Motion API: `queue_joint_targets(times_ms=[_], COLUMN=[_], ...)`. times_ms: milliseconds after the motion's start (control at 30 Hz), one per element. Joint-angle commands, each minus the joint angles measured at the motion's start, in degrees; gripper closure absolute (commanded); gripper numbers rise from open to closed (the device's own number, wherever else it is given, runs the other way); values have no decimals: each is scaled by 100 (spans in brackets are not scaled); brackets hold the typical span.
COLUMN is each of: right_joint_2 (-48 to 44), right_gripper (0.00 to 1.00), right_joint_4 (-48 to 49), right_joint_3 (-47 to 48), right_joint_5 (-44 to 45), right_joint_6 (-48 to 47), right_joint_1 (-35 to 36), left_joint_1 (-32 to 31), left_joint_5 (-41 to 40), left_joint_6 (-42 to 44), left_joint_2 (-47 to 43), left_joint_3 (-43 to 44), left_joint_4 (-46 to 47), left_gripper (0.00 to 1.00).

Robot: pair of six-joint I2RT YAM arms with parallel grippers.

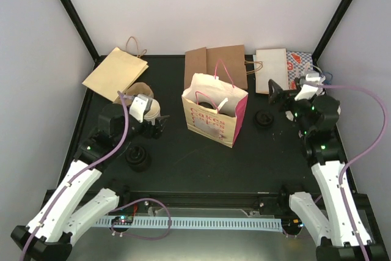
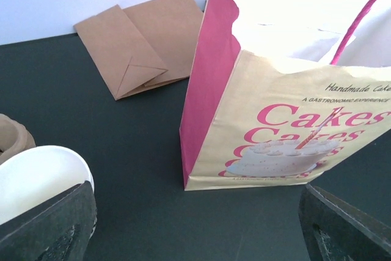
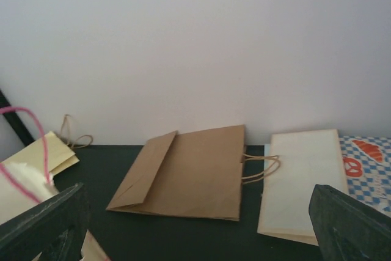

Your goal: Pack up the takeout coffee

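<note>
A small white paper cup [image 2: 36, 172] stands on the dark counter [image 2: 122, 151], to the left of an upright cream-and-pink paper bag printed "Cakes" [image 2: 287, 126]. The left gripper [image 2: 195, 197] is spread wide and holds nothing, one finger just beside the cup's rim. The right gripper [image 1: 276, 94], also wide open and empty, faces a flat brown paper bag [image 3: 189, 172] lying at the back of the counter.

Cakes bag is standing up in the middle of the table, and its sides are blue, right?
Not quite. The Cakes bag does stand up in the middle of the table, but its sides are pink, not blue. The left wrist view shows the pink side clearly.
</note>
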Motion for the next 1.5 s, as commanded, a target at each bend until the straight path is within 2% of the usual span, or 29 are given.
queue_joint_targets(times_ms=[0, 167, 333, 567, 733, 933, 1033, 1133, 1233, 1367, 1467], right_joint_2=[-448, -370, -300, -94, 347, 697, 927, 1212, 1622, 2271, 2718], right_gripper=[0, 0, 0, 0, 0, 0, 0, 0, 0, 0, 0], right_joint_4=[1112, 1209, 1771, 2114, 2646, 3432, 3506, 4036, 4498, 5235, 5719], right_joint_3=[-674, -1194, -1930, -2446, -2698, -2991, -2939, -3105, -3178, -3211, -3205], right_joint_5=[-614, -773, -1248, -623, -368, 157, 438, 650, 732, 576, 458], right_joint_6=[90, 286, -133, -729, -713, -779, -907, -1164, -1355, -1192, -1116], right_joint_1=[-11, -11, 12, 177, 179, 174, 180, 168, 52, -323, -522], left_joint_1=[30, 27, 29, 37, 403, 1165, 1265, 1312, 1408, 1524, 1603], left_joint_5=[-69, -158, -509, -1561, -2278, -2304, -2559, -2999, -3321, -3364, -3389], left_joint_6=[111, 37, 6, -193, -596, -869, -891, -850, -958, -1071, -1146], left_joint_2=[-252, -447, -721, -1126, -762, -560, -372, -10, 369, 650, 724], left_joint_3=[-184, -456, -859, -1692, -1782, -1819, -1982, -2112, -2186, -2184, -2108], left_joint_4=[453, 854, 1265, 2013, 2089, 2267, 2665, 3134, 3520, 3872, 3788], left_gripper=[4, 1, 1, 1, 1, 1, 6, 13, 12, 11, 10])
